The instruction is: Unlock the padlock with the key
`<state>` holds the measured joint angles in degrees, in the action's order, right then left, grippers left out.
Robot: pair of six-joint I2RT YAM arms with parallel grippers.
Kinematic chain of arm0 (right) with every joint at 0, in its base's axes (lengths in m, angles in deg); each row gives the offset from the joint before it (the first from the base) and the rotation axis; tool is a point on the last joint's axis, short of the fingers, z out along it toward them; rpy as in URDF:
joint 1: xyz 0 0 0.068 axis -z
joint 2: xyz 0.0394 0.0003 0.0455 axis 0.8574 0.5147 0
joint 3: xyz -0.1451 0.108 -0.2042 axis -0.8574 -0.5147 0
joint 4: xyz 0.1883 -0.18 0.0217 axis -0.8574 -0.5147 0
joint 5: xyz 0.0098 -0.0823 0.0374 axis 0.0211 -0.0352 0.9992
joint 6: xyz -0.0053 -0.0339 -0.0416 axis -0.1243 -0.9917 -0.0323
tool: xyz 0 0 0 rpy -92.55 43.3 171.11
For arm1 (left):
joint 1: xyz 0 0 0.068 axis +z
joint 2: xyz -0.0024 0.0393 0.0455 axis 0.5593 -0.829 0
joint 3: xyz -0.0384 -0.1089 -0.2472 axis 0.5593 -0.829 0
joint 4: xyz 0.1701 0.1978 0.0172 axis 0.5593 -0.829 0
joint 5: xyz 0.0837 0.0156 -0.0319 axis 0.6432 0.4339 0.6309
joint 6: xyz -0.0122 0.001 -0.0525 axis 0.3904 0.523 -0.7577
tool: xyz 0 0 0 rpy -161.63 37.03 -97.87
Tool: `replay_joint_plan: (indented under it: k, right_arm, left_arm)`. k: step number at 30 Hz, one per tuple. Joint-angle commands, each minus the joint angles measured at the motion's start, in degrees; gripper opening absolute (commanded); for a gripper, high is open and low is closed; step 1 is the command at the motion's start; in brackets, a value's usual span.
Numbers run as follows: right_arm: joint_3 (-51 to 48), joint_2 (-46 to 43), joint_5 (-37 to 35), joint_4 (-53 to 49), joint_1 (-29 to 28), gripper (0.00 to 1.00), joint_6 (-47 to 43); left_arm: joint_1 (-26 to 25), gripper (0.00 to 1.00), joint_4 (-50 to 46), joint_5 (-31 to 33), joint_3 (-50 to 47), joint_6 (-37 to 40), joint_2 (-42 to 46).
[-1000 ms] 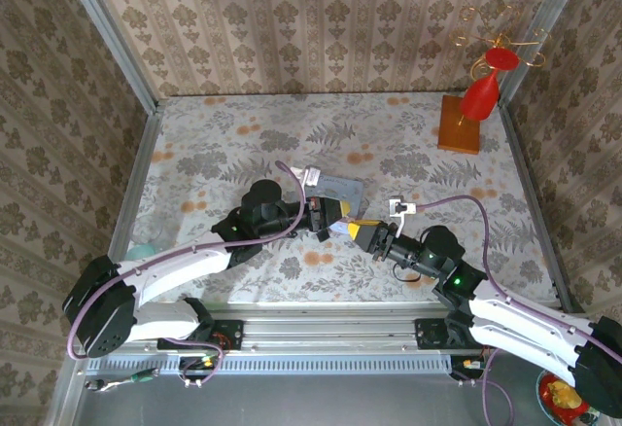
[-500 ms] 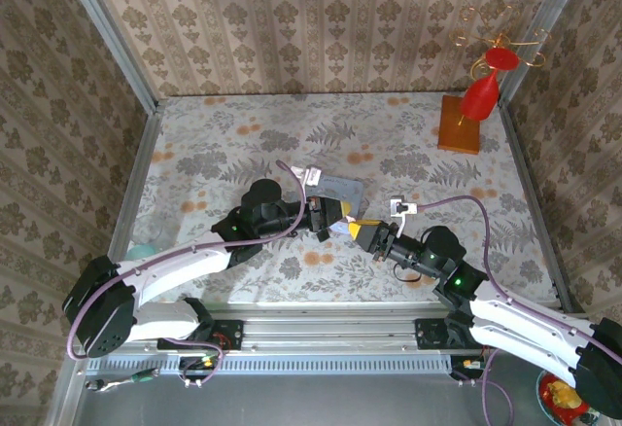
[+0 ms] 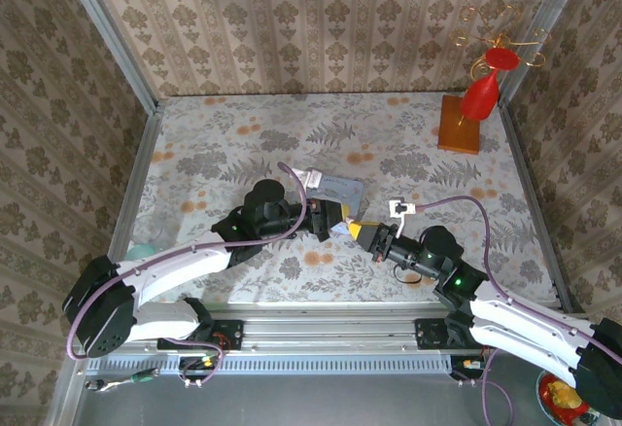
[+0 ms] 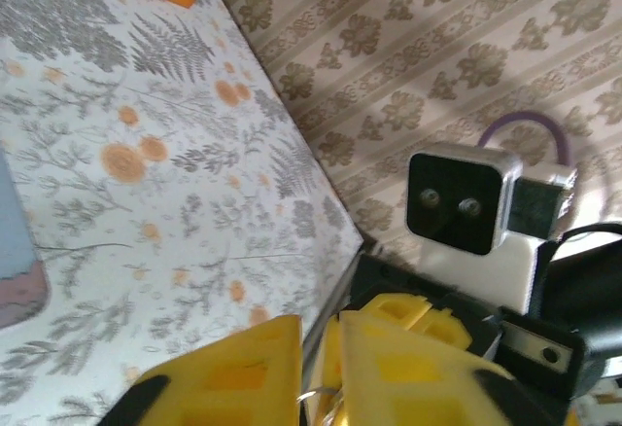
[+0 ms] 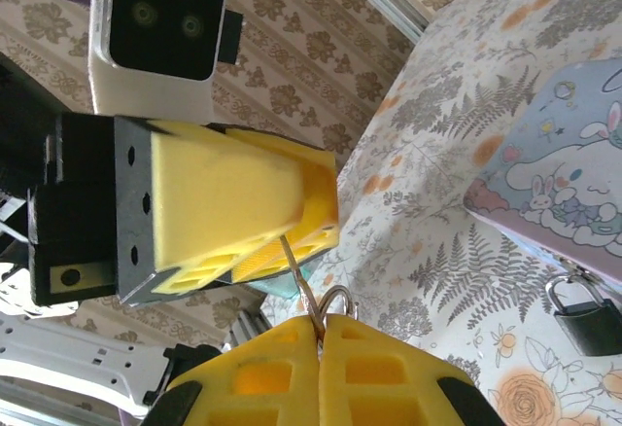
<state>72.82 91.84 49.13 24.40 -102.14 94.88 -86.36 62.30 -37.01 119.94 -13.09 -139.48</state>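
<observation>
Right wrist: padlock (image 5: 587,317) beside tin (image 5: 569,193); left pincer (image 5: 319,220) against pinched key ring (image 5: 330,301).

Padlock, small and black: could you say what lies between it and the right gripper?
Right wrist view: bare floral tablecloth between right gripper and black padlock.

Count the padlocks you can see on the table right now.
1. The padlock lies on the table close beside the pastel tin, at the lower right of the right wrist view. More could be hidden from these views.
</observation>
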Motion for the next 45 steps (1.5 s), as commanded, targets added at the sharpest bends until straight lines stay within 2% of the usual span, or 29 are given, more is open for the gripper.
replay_joint_plan:
  k: [1, 3, 5, 7, 10, 12, 17, 20, 22, 26, 35, 45]
  right_arm:
    - [1.8, -1.1, -3.5, -2.6, 0.1, 0.0, 1.3]
    - [2.0, -1.4, -5.6, -5.8, 0.1, 0.0, 2.1]
    - [2.3, -1.4, -8.1, -9.9, 0.0, 0.0, 3.2]
    - [1.3, -1.3, -10.3, -11.8, -0.1, 0.0, 5.7]
    - [-1.7, -1.3, -12.3, -9.4, -0.8, 0.0, 10.0]
    - [-2.4, -1.4, -13.9, -9.7, -2.3, 0.0, 11.1]
    - [-2.1, -1.1, -18.6, -11.6, -7.1, 0.0, 10.3]
    - [-2.9, 1.4, -17.6, -9.4, -7.9, 0.0, 9.3]
    - [-3.8, 3.6, -16.8, -6.4, -8.4, 0.0, 9.2]
    - [-3.7, 6.7, -17.1, -6.8, -9.7, 0.0, 9.0]
    - [-3.6, 6.7, -17.8, -7.1, -10.3, 0.0, 7.7]
    - [-3.8, 6.5, -18.2, -7.9, -10.3, 0.0, 7.3]
  left_arm:
    - [1.1, 0.33, -5.2, 3.4, 1.5, 1.8, 1.3]
    - [2.3, 0.43, -8.2, 5.9, 0.6, 1.5, 2.4]
    - [4.0, 0.48, -11.0, 8.4, -0.7, 1.6, 4.0]
    - [5.4, 0.51, -16.6, 12.0, -1.6, 2.6, 5.8]
    - [5.9, 0.52, -24.4, 18.0, -1.7, 4.8, 6.8]
    - [5.5, 0.53, -26.5, 20.7, -2.6, 5.3, 6.6]
    - [3.0, 0.54, -20.9, 24.3, -7.6, 4.6, 2.9]
    - [1.7, 0.55, -13.1, 25.1, -10.2, 4.4, -1.2]
    - [0.8, 0.55, -10.1, 26.6, -10.5, 4.6, -4.2]
    - [0.4, 0.56, -6.2, 26.4, -9.1, 6.1, -9.8]
    - [-0.2, 0.58, -6.8, 26.8, -1.5, 7.6, -20.4]
    - [-0.6, 0.59, -15.7, 30.3, 10.4, 7.7, -29.5]
